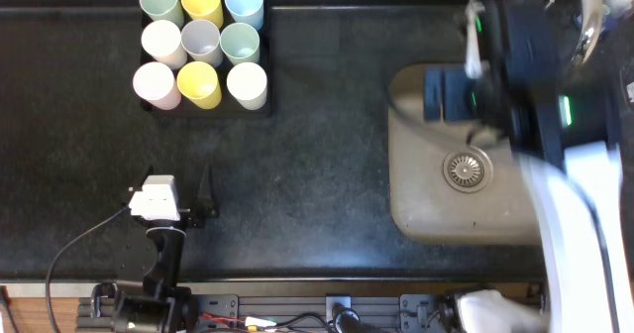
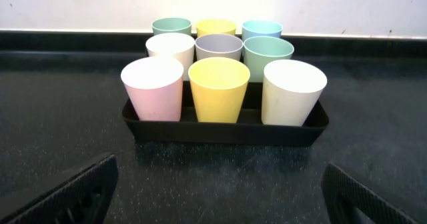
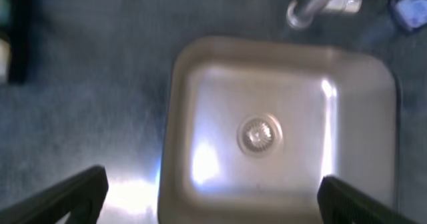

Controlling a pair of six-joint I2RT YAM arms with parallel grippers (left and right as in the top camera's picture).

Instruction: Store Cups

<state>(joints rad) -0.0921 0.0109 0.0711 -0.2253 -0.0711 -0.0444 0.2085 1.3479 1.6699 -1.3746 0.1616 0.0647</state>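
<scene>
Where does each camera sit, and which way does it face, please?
Top view: fixed overhead, facing down on the worktop; left arm and right arm rise from its bottom edge.
Left wrist view: low on the left arm, facing level at the tray of cups; left gripper open.
Right wrist view: high on the right arm, facing down into the sink; right gripper open.
Top and left wrist views share the tray.
</scene>
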